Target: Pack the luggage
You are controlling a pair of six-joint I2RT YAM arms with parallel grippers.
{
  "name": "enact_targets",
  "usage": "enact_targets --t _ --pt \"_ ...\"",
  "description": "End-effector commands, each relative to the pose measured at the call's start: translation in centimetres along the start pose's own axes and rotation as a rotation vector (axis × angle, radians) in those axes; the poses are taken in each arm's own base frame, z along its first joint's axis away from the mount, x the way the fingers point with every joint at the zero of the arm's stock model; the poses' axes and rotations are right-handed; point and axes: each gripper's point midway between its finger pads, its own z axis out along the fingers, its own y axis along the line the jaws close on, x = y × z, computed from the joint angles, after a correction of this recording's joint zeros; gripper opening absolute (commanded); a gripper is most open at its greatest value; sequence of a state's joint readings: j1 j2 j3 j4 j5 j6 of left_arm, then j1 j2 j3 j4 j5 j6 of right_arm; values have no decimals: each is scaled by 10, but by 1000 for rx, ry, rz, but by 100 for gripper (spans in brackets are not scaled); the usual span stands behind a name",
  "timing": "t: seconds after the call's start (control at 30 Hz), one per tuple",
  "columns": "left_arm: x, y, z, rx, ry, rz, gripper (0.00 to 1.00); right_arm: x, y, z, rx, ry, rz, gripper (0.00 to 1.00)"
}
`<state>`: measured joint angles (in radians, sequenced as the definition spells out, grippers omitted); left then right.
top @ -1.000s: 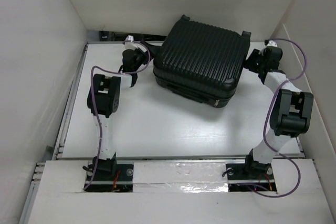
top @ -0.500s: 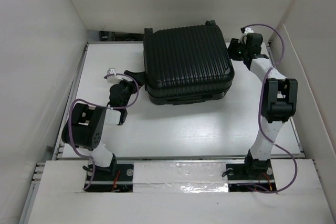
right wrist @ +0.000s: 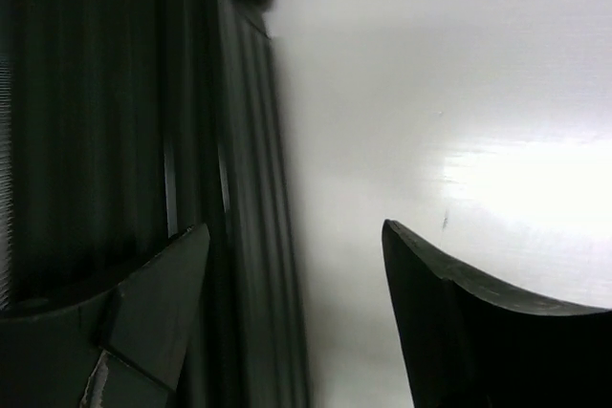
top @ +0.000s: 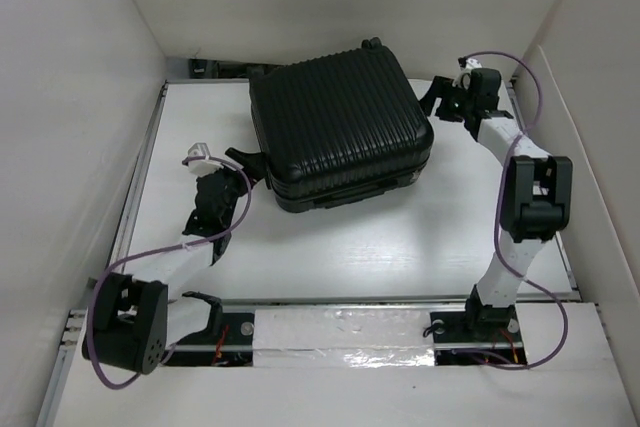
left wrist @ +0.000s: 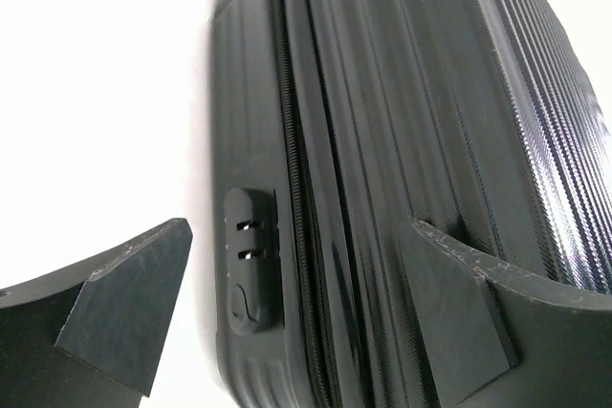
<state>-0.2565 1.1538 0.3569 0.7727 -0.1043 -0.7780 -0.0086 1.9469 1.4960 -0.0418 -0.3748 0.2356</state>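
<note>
Both grippers I see spread wide, holding nothing: left gripper (top: 244, 169) at the near-left corner of the closed suitcase (top: 340, 127), right gripper (top: 437, 102) beside its right side. It lies flat on the table (top: 350, 247), far half.

The luggage (top: 340, 122) is ribbed black, the table (top: 400, 247) white, the cables (top: 500, 53) seemingly purple.

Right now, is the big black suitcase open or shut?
Shut. The suitcase lies flat on the table, its ribbed shells pressed together, and the zipper along its side runs closed. No lining shows.
</note>
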Motion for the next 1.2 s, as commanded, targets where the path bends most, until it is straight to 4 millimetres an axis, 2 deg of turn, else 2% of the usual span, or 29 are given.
enact_targets --t 0.0,0.03,0.07,0.1,0.13,0.2,0.23,0.27,0.33,0.37,0.43,0.47,0.5,0.53,0.6,0.63,0.67,0.73,0.93,1.07,1.17 --pt "-25 -64 -18 195 -15 -11 91 -39 103 -81 -348 -133 -34 81" --pt "-34 -63 -20 186 -52 -21 91 -45 101 -94 -352 -202 -58 80" --pt "-39 -66 -27 202 -73 -25 90 -29 90 -117 -313 -227 -42 79" --pt "-42 -68 -30 207 -86 -26 89 -51 101 -135 -325 -309 -81 77" --pt "-39 -69 -33 204 -84 -20 88 -21 88 -138 -303 -297 -65 66" --pt "-45 -72 -40 207 -112 -23 82 -1 82 -155 -277 -336 -81 50" --pt "-45 -69 -41 188 -120 -18 79 0 96 -175 -298 -396 -122 23" --pt "-44 -65 -42 171 -120 -17 74 43 94 -171 -298 -334 -102 13" --pt "-39 -58 -44 154 -112 -23 71 65 101 -181 -308 -352 -94 0" --pt "-36 -54 -44 148 -106 -22 63 98 111 -190 -348 -341 -96 0" --pt "-28 -40 -44 110 -95 -15 56 121 115 -197 -349 -342 -95 0" --pt "-22 -31 -44 79 -74 -7 47 126 120 -207 -351 -359 -109 0" --pt "-22 -18 -43 41 -78 -6 44 141 108 -205 -296 -344 -112 4" --pt "-18 -10 -44 28 -61 -5 42 149 99 -206 -255 -330 -103 20" --pt "-10 3 -47 14 -44 -7 42 147 93 -210 -217 -379 -108 35" --pt "-8 4 -47 27 -29 -1 43 148 91 -209 -201 -367 -117 46" --pt "-4 6 -47 25 -15 5 45 148 87 -206 -182 -357 -137 48" --pt "4 6 -47 36 20 24 46 138 87 -201 -166 -348 -158 48" --pt "22 13 -42 31 90 53 47 132 86 -173 -161 -280 -176 48" --pt "22 10 -36 40 92 61 47 121 87 -162 -157 -278 -185 47" --pt "27 4 -35 73 121 56 47 128 86 -154 -151 -234 -189 45"
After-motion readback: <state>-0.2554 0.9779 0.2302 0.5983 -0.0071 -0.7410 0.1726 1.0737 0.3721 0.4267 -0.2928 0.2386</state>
